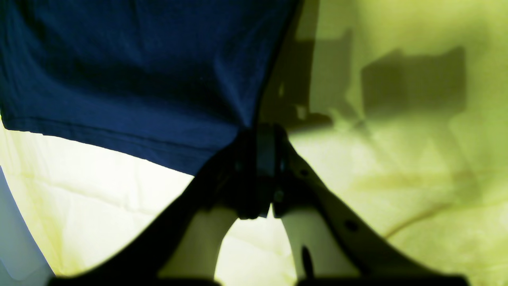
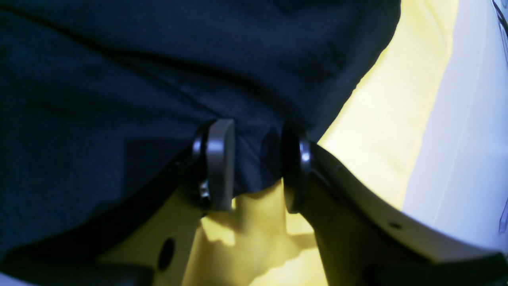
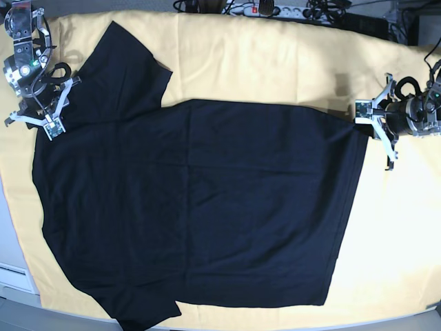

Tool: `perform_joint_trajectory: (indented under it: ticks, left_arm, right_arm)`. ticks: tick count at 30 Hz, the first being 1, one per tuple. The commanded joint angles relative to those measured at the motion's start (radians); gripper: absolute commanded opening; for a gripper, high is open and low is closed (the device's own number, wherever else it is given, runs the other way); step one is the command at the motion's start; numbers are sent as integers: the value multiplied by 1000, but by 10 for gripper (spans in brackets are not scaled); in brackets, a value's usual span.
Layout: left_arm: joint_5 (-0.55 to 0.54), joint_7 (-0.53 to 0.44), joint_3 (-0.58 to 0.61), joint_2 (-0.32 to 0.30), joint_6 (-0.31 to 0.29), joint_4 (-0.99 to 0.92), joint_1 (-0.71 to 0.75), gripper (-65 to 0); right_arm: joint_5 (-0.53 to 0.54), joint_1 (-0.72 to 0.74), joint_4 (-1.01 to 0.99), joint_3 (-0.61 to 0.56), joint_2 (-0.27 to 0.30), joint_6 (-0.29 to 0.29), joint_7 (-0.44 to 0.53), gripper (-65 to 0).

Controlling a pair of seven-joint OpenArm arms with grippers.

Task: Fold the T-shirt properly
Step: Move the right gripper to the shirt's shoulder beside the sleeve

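Observation:
The black T-shirt (image 3: pixel 207 193) lies spread flat on the yellow cloth, with its sleeves toward the left of the base view and its hem toward the right. My left gripper (image 3: pixel 366 124) is at the hem's far corner. In the left wrist view this left gripper (image 1: pixel 260 159) is shut on that corner of the T-shirt (image 1: pixel 139 71). My right gripper (image 3: pixel 43 123) is at the shoulder edge near the far sleeve. Up close, the right gripper (image 2: pixel 258 167) stands open, with a fold of the T-shirt (image 2: pixel 158 59) lying loose between its fingers (image 2: pixel 218 163).
A large pale yellow cloth (image 3: pixel 275 62) covers the table under the shirt. A power strip with cables (image 3: pixel 269 10) lies beyond its far edge. The bare white table edge (image 2: pixel 468 139) shows past the cloth beside the right gripper.

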Motion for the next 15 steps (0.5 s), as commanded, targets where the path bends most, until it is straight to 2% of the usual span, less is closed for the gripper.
perform_joint_trajectory:
  ticks: [1, 4, 7, 8, 15]
  left_arm:
    - [-10, -6, -13, -25, 10, 8, -11, -650]
    - [-10, -7, -13, -25, 10, 8, -11, -650]
    - [-9, -7, -13, -25, 10, 8, -11, -650]
    - [-9, -7, -13, -25, 10, 8, -11, -650]
    - [-9, -7, -13, -25, 10, 8, -12, -650]
  right_arm:
    - [-2, 2, 2, 6, 16, -2, -2, -422]
    - [-2, 1, -7, 6, 15, -3, -1, -441]
    - [-10, 2, -7, 6, 16, -38, -12, -623]
    - [-14, 1, -6, 6, 16, -51, -11, -650]
    - [-108, 0, 51, 6, 16, -137, -35, -650]
